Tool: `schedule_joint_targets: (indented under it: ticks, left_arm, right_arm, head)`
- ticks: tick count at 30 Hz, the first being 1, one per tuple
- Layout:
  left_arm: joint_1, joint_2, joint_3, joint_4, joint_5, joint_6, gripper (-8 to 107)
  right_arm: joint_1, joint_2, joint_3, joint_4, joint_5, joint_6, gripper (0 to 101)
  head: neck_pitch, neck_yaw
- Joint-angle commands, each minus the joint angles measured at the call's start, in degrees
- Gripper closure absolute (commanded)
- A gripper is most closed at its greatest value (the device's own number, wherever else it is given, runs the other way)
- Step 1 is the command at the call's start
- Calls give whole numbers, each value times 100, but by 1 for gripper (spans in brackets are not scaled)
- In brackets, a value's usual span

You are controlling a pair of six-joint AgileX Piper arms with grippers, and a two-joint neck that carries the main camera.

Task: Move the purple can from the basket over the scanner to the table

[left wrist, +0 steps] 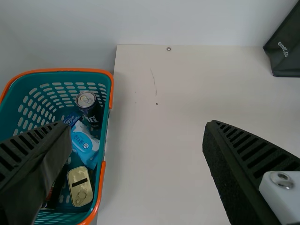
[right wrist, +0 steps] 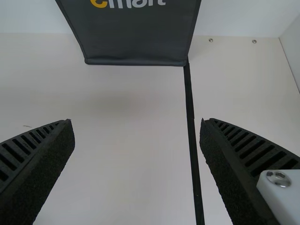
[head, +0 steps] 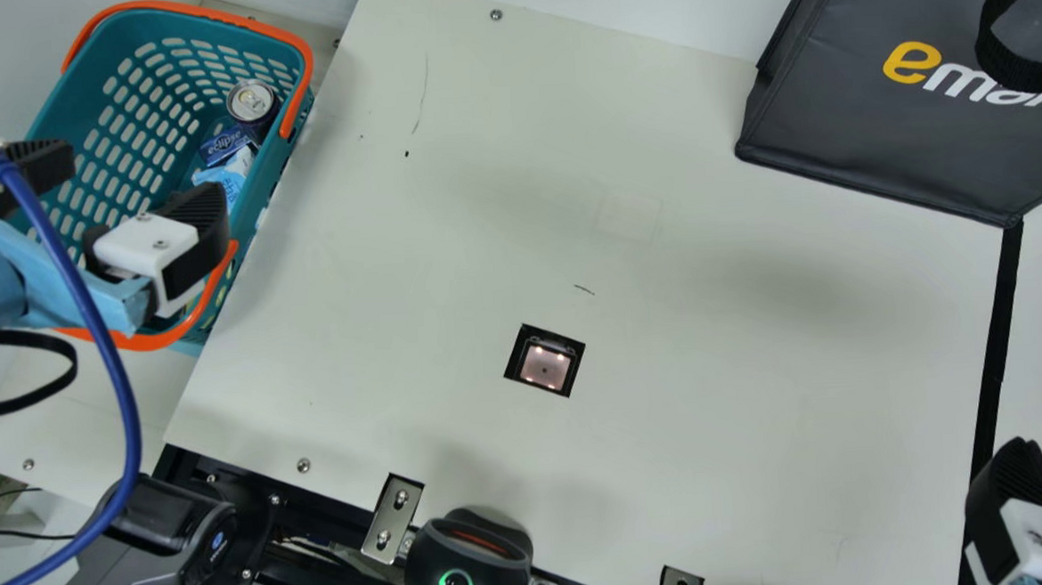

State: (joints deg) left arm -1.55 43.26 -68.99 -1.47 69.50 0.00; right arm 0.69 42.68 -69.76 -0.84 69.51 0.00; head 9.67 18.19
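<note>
My left gripper (head: 128, 193) stands open above the near part of the teal basket (head: 89, 128), nothing between its fingers. The dark purple can (head: 253, 106) is upright in the basket's far right corner, beyond that gripper. In the left wrist view, the can (left wrist: 89, 108) shows its silver top, and the left gripper (left wrist: 136, 136) has its fingers wide apart. The scanner (head: 545, 365) is set in a square hole in the table (head: 664, 303). At the lower right is my right gripper (head: 1013, 498); in the right wrist view the gripper (right wrist: 136, 136) is open over the table.
A blue box (head: 223, 145) and a light blue packet (head: 231, 176) lie beside the can, and a gold tin (left wrist: 80, 186) is in the basket too. A dark bag (head: 903, 103) stands at the back right. A black rounded device (head: 468, 563) sits at the near edge.
</note>
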Motion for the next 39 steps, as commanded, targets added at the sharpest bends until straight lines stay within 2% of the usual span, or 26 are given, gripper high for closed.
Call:
schedule_joint_targets:
  ticks: [1, 13, 18, 31, 39]
  left_arm:
    - [0, 0, 0, 0, 0, 0, 9]
    - [-5, 5, -1, 4, -4, -5, 9]
    - [254, 66, 4, 107, -54, -207, 9]
    - [1946, 483, -107, 496, -426, -702, 9]
    - [3199, 1180, -63, -82, -858, 356, 9]
  right_arm:
    - [0, 0, 0, 0, 0, 0, 6]
    - [0, 0, 0, 0, 0, 0, 6]
    - [0, 0, 0, 0, 0, 0, 6]
    - [0, 0, 0, 0, 0, 0, 6]
    - [0, 0, 0, 0, 0, 0, 6]
  head:
    - [-175, 23]
    - [-175, 23]
    - [-175, 23]
    - [-175, 23]
    - [-175, 23]
